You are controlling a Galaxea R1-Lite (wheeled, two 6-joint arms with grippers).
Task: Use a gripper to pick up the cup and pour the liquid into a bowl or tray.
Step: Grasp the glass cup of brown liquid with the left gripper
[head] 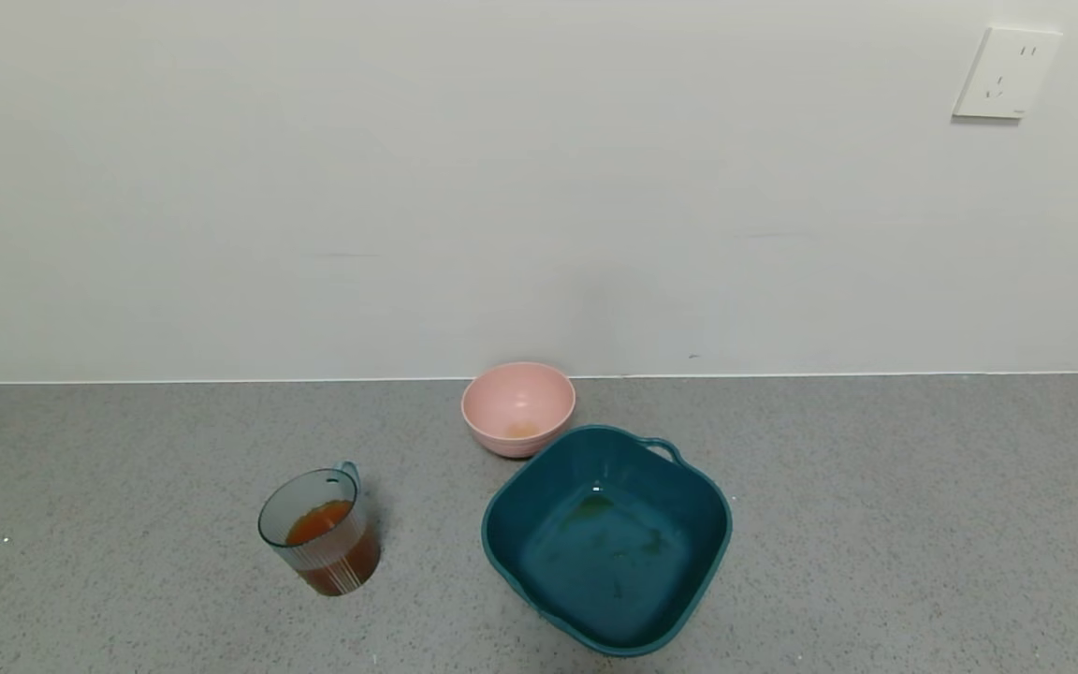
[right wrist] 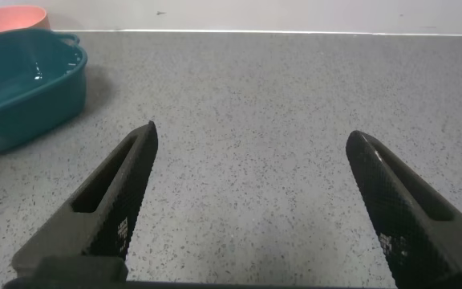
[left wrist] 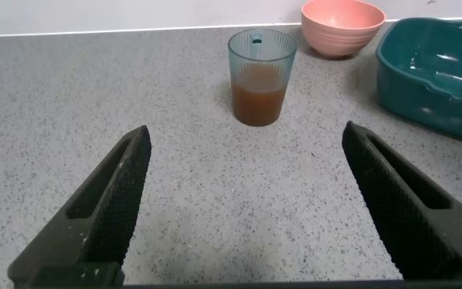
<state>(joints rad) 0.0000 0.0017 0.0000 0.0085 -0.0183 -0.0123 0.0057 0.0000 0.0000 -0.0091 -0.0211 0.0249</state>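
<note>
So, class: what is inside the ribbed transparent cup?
The ribbed transparent blue-grey plastic cup holds orange-brown translucent liquid, filling roughly its lower half. Nothing else shows inside; its base is hidden by the liquid.

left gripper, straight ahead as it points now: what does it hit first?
Likely the wall, passing above the cup, which stands upright on the countertop, roughly centred ahead of the open left gripper, nothing between. Depth is hard to judge.
</note>
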